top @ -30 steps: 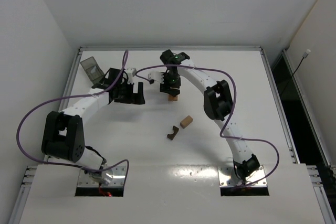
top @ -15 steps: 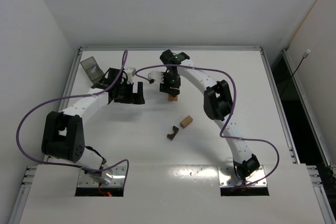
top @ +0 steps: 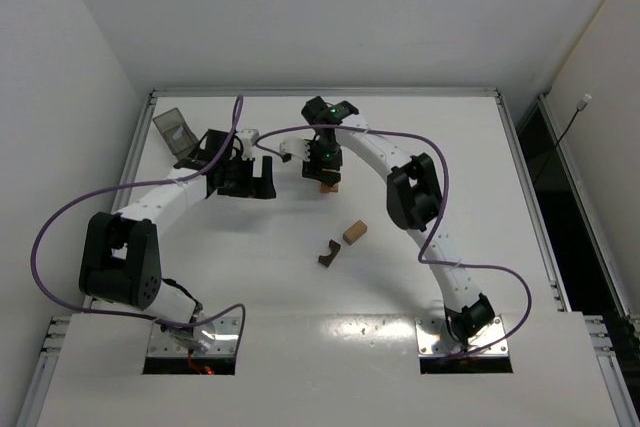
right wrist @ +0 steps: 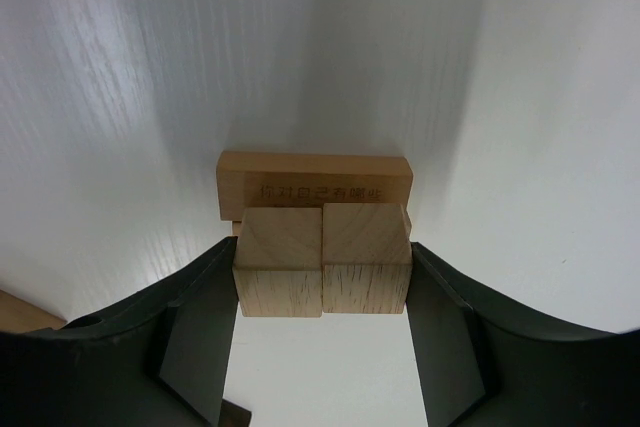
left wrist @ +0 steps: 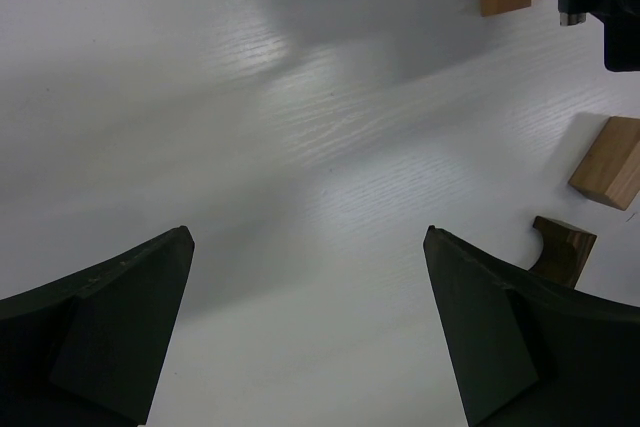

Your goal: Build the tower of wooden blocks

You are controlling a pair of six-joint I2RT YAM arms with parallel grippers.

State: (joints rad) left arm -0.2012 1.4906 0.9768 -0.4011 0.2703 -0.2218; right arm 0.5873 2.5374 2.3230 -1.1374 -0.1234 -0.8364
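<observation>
Tower (top: 327, 187) barely begun in top view, under right gripper (top: 324, 169); tan block (top: 354, 232) and arch (top: 329, 252) lie loose nearby. Left wrist: left gripper (left wrist: 308, 247) jaws wide, empty. Right wrist: jaws clasp two cubes (right wrist: 322, 259) atop base brick (right wrist: 315, 179).

On the desk (top: 480, 167), two cubes (right wrist: 322, 259) sit side by side on a brick (right wrist: 315, 179). Nearer the arms lie a loose brick (top: 354, 232) and, left of it, an arch (top: 329, 253). A tray (top: 173, 130) occupies the far-left corner.

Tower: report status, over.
Right gripper clamped on two tan cubes, side by side over brick. Left gripper open, empty, off to the side. Spare block and arch loose nearby, nothing blocking.
</observation>
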